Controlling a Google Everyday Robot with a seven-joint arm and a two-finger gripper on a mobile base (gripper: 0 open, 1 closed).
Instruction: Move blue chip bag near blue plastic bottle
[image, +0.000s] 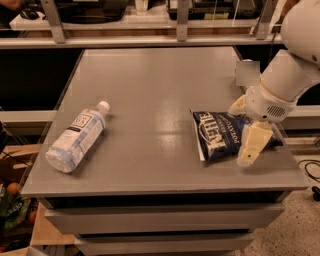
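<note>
Camera view: grey counter seen from the front. Blue chip bag lies flat near the right edge, closer to the front right corner than the back one, white "Kettle" lettering facing up, its left white edge turned toward the counter middle. Gripper sits on a white arm coming in from the back right corner and hangs over the bag's right end. Its two cream fingers are spread apart, one on the bag's back side and one on its front side, not clamped on it. Can't tell if the front finger touches the bag. Blue plastic bottle lies on its side near the left edge, toward the front left corner, white cap pointing toward the back. Bag and bottle are well apart, with bare counter between them.
</note>
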